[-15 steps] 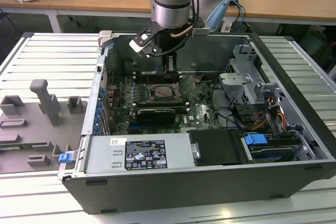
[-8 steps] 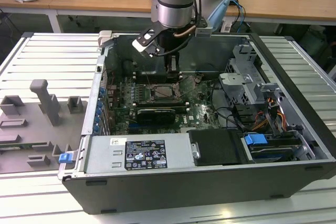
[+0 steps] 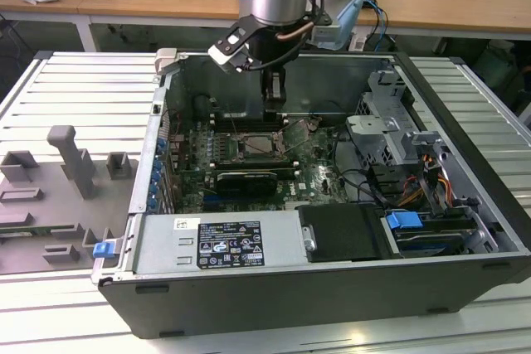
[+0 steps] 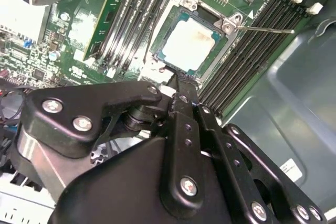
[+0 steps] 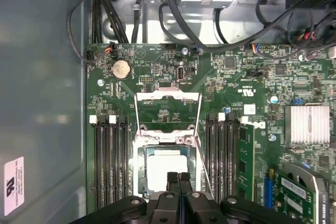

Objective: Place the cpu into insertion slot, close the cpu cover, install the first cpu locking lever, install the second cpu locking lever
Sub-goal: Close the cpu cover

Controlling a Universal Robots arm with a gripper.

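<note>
Looking at this, the hand (image 5: 179,176) is pinched narrow with nothing in it, tips hovering right at the near edge of the insertion slot (image 5: 140,169). The cpu (image 4: 189,43) sits inside the slot and looks seated. Beyond the slot the cpu cover (image 5: 167,96) stands open, and a locking lever (image 4: 262,29) pokes out loose from the slot's corner. My worry: the tips dip, nudge the chip crooked, and the cover clamps down on bent pins.

Both wrist views closely overlook the cpu (image 4: 189,43) (image 5: 165,162).
</note>
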